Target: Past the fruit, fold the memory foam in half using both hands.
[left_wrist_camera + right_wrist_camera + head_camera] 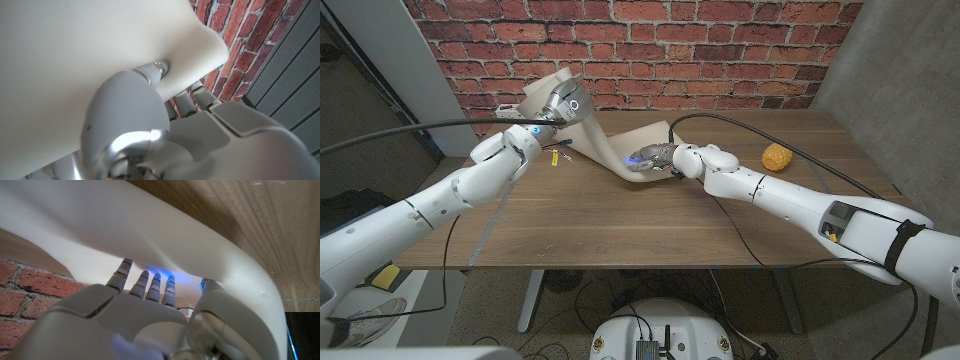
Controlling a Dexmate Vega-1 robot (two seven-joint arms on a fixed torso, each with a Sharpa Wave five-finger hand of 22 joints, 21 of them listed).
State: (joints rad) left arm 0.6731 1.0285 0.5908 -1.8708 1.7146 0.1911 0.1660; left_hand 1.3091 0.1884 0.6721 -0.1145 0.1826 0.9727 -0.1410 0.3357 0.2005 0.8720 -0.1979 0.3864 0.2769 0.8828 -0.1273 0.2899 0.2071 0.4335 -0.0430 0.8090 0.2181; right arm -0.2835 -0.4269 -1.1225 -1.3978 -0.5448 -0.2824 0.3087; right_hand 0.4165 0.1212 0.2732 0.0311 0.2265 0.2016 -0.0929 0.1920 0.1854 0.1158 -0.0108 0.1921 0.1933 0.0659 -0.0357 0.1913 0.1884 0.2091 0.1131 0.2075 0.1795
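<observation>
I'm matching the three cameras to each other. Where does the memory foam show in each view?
Head view: memory foam at table's far middle, lifted between both hands.
Left wrist view: foam above the left hand.
Right wrist view: foam arching over the fingers.
Shared landmark: brick wall.

- Memory foam point(603, 143): cream/off-white sheet, thick, soft rounded edges, plain surface.
- Sits at far middle of wooden table, toward brick wall; orange fruit point(776, 157) well apart, off to robot's right on same table.
- Not flat: left end lifted off table, raised and curling up; right end low near tabletop, sheet sagging in a slope between the two.
- Left wrist view: pale underside point(75, 45) with rounded corner, dented where a fingertip presses in.
- Right wrist view: edge point(210, 240) arches over fingers, bowed, wood grain beyond.
- Fold not complete; halves not stacked.
</observation>
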